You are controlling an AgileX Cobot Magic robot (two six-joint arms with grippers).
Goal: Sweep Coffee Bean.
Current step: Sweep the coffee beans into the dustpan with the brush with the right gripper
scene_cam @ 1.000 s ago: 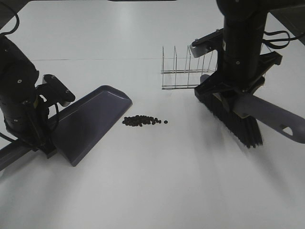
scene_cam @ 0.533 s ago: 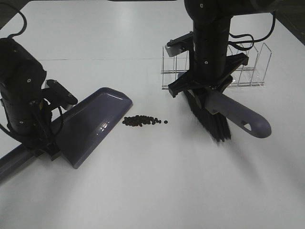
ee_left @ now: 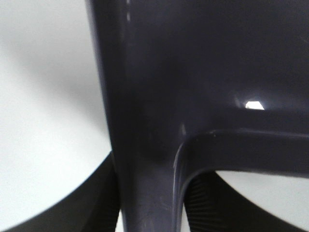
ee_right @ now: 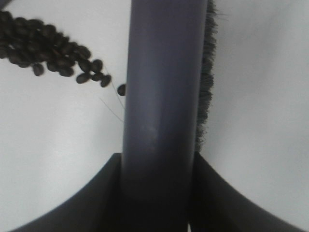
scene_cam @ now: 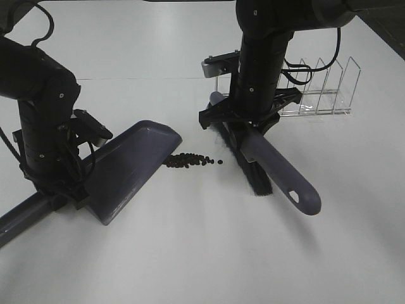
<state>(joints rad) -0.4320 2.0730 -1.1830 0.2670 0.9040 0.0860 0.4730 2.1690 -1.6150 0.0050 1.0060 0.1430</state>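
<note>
One white tabletop [scene_cam: 190, 253] carries one purple dustpan [scene_cam: 126, 168], one purple brush [scene_cam: 278, 174] with black bristles [scene_cam: 254, 180], one clear rack [scene_cam: 316, 88] with several upright dividers, and one loose cluster of coffee beans [scene_cam: 186, 160], roughly thirty or more, too tightly packed to count exactly. The beans lie on the tabletop between the dustpan's open lip and the bristles, the cluster's near end just beside the lip, with one single bean [scene_cam: 219, 161] a little apart on the brush side. Two arms work here: the left arm [scene_cam: 44, 126] has its jaws clamped on the dustpan's handle, and the right arm [scene_cam: 259, 63] has its jaws clamped on the brush handle, bristles down near the stray bean. The rack stands behind the brush, well apart from the beans
</note>
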